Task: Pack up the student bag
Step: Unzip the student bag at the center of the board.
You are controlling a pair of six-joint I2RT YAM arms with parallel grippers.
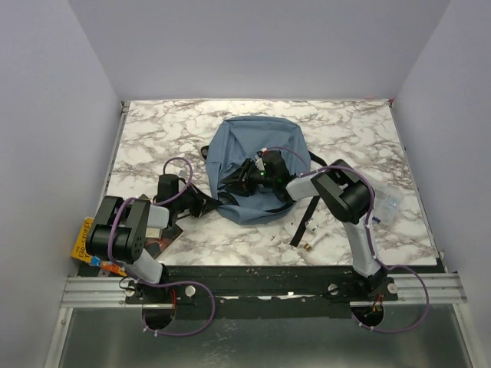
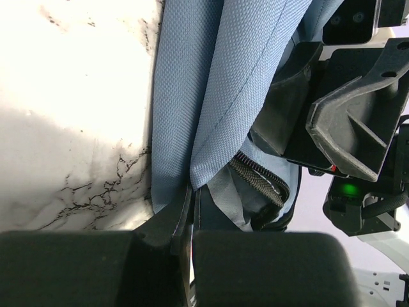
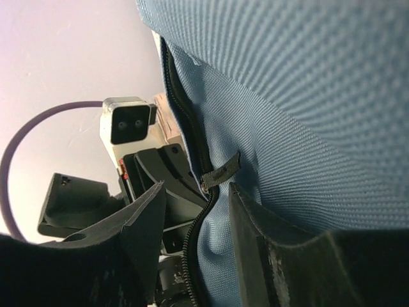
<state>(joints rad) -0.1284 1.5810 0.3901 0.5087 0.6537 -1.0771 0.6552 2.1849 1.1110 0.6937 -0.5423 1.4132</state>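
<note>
Gripping the student bag point(image 1: 261, 146) at its near-left edge, the left gripper point(image 2: 192, 195) is clenched on fabric; the right gripper point(image 3: 198, 198), released, straddles its zipper pull point(image 3: 220, 173).

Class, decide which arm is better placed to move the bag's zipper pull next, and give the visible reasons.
Right. The right pincer is open astride the zipper pull, a finger on each side. The left pincer is shut on a fold of the student bag, busy holding fabric.

Lab test cell, plain pale walls point(image 1: 46, 115) boxing in a marble-patterned table point(image 1: 153, 130), aluminium rail point(image 1: 100, 287) at its near edge
</note>
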